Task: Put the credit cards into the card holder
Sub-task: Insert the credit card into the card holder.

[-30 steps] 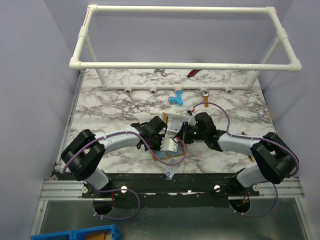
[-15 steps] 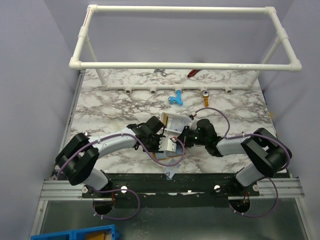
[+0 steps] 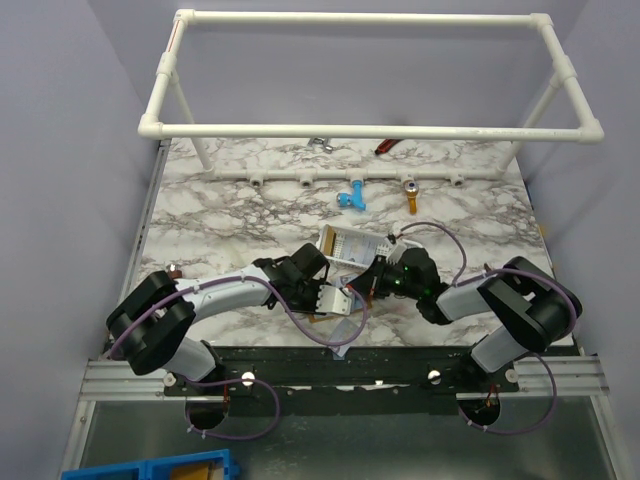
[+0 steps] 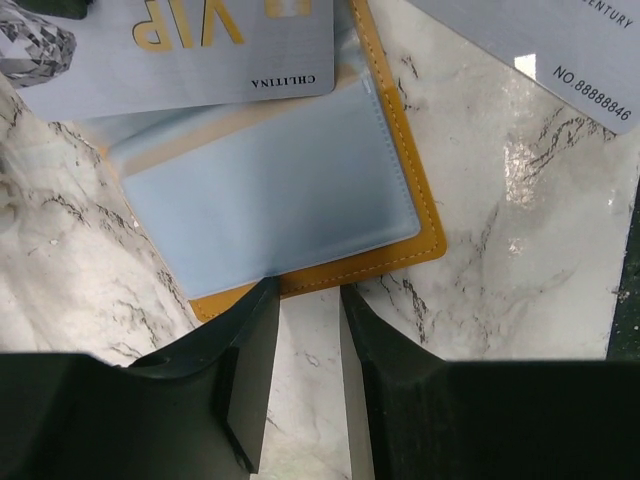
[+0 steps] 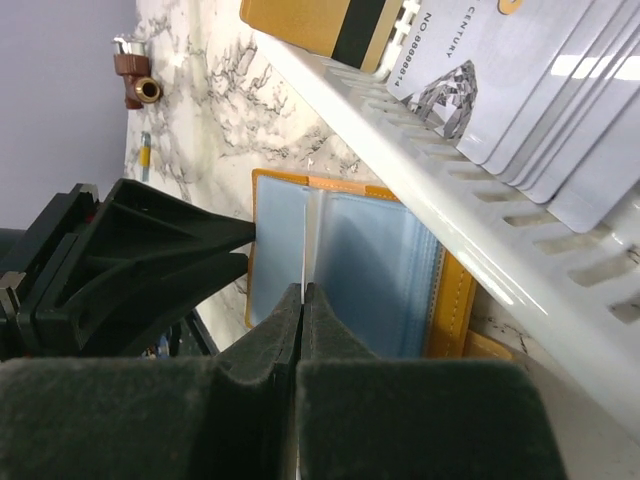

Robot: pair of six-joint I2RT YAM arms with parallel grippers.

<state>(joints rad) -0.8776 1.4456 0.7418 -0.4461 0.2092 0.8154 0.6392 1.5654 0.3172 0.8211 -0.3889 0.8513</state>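
Left hand [image 4: 307, 292]: open, card holder [image 4: 270, 190] edge just ahead
Right hand [image 5: 301, 292]: closed, pinching a silvery credit card [image 5: 304, 240]

The orange card holder [image 4: 290, 190] lies open, clear sleeves up, silvery credit cards [image 5: 540, 90] fanned close by.

Marble surface [image 3: 220, 215] as I see it from here. Lying on it: open card holder [image 4: 290, 190] near the arms, white basket [image 3: 345, 245] just beside it, blue fitting [image 3: 350, 196] and brass fitting [image 3: 410, 208] farther back. Pipe frame [image 3: 370, 130] stands at the far edge.
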